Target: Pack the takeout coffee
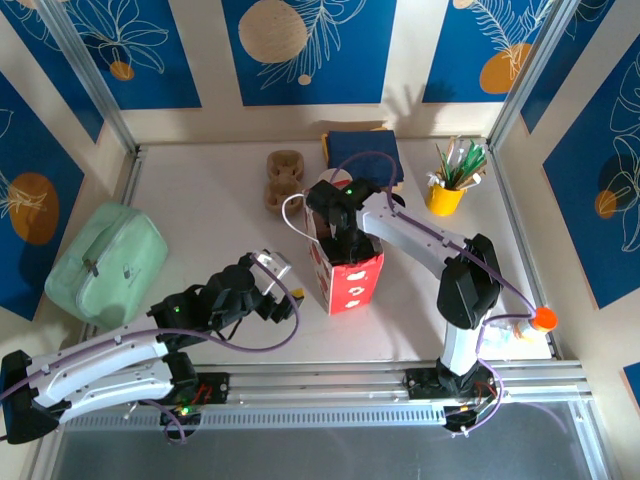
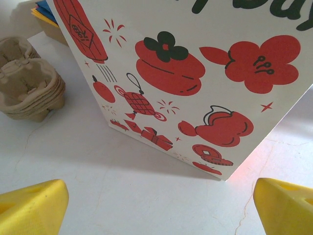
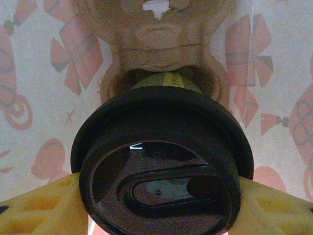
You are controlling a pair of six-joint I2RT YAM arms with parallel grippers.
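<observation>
Inside the bag [image 1: 350, 285] your right tool [image 3: 156, 210] pinches the takeout coffee [image 3: 161, 147] at the carrier [image 3: 156, 34]; release looks left to do. Left tool [image 2: 159, 210] spread.

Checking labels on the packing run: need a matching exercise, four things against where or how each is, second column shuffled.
1 coffee cup
2 left claw
3 green pouch
4 yellow cup

a open, beside the bag
b left side of the table
c in the right claw, inside the bag
d far right, holding straws

Pairs: 1c, 2a, 3b, 4d
</observation>
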